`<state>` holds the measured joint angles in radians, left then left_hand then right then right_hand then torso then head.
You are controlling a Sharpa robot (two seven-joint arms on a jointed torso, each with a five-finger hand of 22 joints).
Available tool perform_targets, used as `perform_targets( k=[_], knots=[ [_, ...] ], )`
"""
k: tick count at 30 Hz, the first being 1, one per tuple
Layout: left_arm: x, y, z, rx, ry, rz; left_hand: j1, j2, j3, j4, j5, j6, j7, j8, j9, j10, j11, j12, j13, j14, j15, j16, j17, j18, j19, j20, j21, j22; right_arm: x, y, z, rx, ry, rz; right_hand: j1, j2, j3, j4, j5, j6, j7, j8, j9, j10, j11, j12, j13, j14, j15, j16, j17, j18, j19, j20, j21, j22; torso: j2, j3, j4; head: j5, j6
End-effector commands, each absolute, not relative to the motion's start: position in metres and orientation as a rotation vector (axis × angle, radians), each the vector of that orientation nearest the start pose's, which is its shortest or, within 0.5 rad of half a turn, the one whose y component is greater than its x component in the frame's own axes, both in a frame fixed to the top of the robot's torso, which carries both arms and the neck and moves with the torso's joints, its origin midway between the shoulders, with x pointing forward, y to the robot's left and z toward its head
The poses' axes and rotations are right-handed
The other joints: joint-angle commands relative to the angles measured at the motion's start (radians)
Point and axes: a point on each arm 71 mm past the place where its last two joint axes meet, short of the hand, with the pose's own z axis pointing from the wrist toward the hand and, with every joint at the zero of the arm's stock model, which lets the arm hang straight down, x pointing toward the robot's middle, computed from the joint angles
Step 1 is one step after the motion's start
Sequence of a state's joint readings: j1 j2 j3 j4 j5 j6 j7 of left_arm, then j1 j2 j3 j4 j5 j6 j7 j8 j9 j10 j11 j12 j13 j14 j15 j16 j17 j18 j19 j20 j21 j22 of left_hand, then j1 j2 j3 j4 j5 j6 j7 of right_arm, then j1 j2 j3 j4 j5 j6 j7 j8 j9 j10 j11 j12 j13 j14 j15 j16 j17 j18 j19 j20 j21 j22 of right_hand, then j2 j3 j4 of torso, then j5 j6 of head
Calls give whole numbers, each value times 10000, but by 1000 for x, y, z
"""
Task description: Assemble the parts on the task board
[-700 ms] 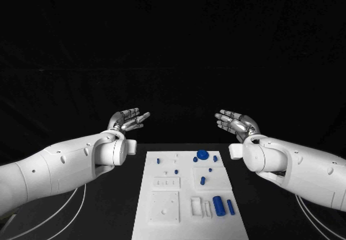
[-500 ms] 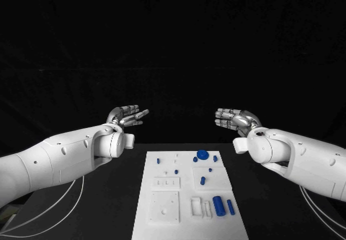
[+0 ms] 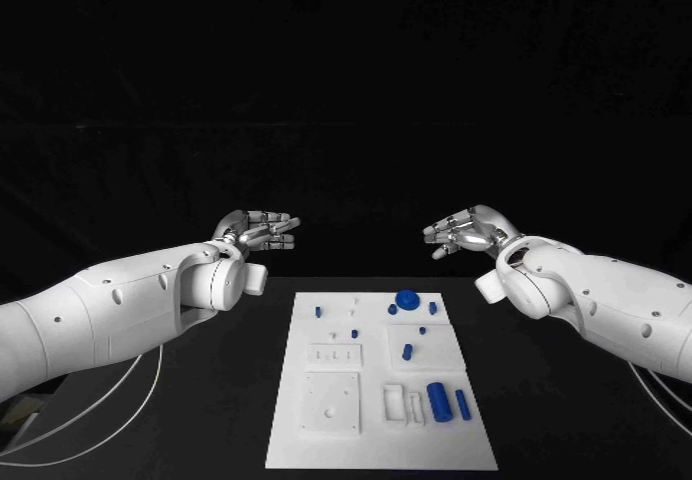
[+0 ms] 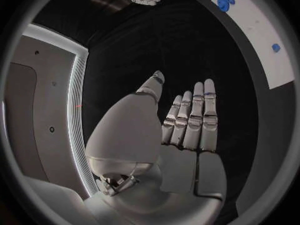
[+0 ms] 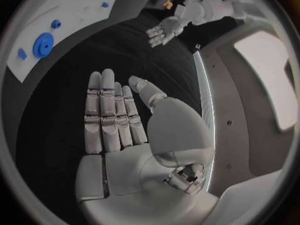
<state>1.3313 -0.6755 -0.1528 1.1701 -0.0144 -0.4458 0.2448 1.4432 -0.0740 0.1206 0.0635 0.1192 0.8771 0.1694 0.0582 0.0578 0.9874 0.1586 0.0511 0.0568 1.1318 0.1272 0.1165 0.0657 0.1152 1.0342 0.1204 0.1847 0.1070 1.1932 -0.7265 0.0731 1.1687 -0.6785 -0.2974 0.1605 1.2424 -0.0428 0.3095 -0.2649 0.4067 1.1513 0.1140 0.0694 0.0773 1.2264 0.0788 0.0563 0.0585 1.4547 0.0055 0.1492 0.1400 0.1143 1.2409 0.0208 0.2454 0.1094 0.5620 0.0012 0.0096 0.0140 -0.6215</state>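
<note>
White task board (image 3: 382,400) lies at your table's centre, blue parts scattered on it, the round one (image 3: 407,298) toward 12 o'clock. Your left hand (image 3: 260,231) hovers at 10 o'clock and your right hand (image 3: 464,232) at 2 o'clock beyond it, fingers extended, holding nothing.

Head camera high, wrist cameras close

Head looks down on the task board (image 3: 382,385); both wrist fisheyes, behind their palms, share it.

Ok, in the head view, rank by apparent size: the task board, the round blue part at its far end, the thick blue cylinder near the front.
1. task board
2. thick blue cylinder
3. round blue part, though it lies farther from the camera, so ranks 2 and 3 are unsure.
</note>
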Motion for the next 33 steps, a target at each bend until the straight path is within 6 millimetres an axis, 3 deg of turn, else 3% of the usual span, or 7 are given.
perform_targets(
  k=[1,6,7,11,15,26,33],
  knots=[
    [557,238,-170,-10750,14427,-11881,8,120,-40,-247,21,214,-21,31,12,233,-67,75,11,479,-188,241,33,-178,293,-203,256,110,552,-242,-165,1849,15623,8386,32,-120,-349,-34,73,106,-40,-53,-29,53,-100,19,0,583,-268,1190,713,109,990,-420,528,232,174,-12,103,-38,-23],
    [546,236,-165,-10495,14741,-12314,-72,220,-158,-571,4,385,-57,37,21,702,-192,88,11,913,-402,670,54,-311,493,-484,747,371,547,-233,-168,151,16308,7352,97,-125,-633,-166,-7,84,-73,-65,-71,87,-159,17,3,519,-384,3524,2191,156,1735,-707,1229,683,423,7,210,-126,40],
    [543,235,-164,-10426,14811,-12480,-162,285,-240,-710,-5,383,-56,21,15,716,-173,83,11,829,-441,861,-29,-472,328,-595,1050,579,547,-232,-168,-140,16425,7127,34,-145,-650,-149,-85,54,-76,-57,-75,82,-158,22,5,517,-406,4026,2497,197,1884,-715,1419,818,474,2,221,-141,23],
    [533,229,-159,-10092,15023,-13264,-169,354,-299,-836,-5,254,-41,30,16,634,-217,96,16,1094,-535,1260,39,-393,308,-680,1607,943,546,-225,-170,-1062,16563,6312,-37,-335,-350,-204,-93,202,-151,-57,-29,353,-290,-1,15,238,-485,5832,3692,180,2009,-850,2187,1501,631,2,287,-237,35],
    [525,224,-155,-9852,15093,-13811,-200,373,-350,-904,-17,172,-51,28,13,537,-211,84,8,948,-505,1401,30,-387,-75,-641,2001,1240,546,-220,-170,-1685,16402,5769,-144,-455,118,-134,-82,157,-122,-47,-3,271,-248,38,10,-119,-435,6685,4193,117,1887,-854,2669,2118,803,11,343,-274,146],
    [515,217,-139,-9466,15069,-14462,-199,334,-358,-932,-40,88,-54,20,7,457,-193,86,11,913,-504,1453,28,-355,-248,-617,2262,1402,540,-204,-177,-2970,15978,4672,-62,-745,345,-158,-660,-63,-68,-66,-39,-182,-98,11,8,-60,-302,7119,4196,159,2055,-712,2862,2536,1174,-19,450,-414,239],
    [512,214,-135,-9354,15085,-14639,-209,315,-361,-929,-52,34,-49,18,5,412,-189,88,12,917,-505,1461,25,-354,-260,-618,2306,1423,538,-200,-182,-3314,15775,4233,-56,-968,717,-66,-896,-72,-59,-65,-32,-266,-66,9,7,-103,-269,7278,4087,226,2047,-654,2845,2803,1289,-28,448,-434,317]
  ],
)
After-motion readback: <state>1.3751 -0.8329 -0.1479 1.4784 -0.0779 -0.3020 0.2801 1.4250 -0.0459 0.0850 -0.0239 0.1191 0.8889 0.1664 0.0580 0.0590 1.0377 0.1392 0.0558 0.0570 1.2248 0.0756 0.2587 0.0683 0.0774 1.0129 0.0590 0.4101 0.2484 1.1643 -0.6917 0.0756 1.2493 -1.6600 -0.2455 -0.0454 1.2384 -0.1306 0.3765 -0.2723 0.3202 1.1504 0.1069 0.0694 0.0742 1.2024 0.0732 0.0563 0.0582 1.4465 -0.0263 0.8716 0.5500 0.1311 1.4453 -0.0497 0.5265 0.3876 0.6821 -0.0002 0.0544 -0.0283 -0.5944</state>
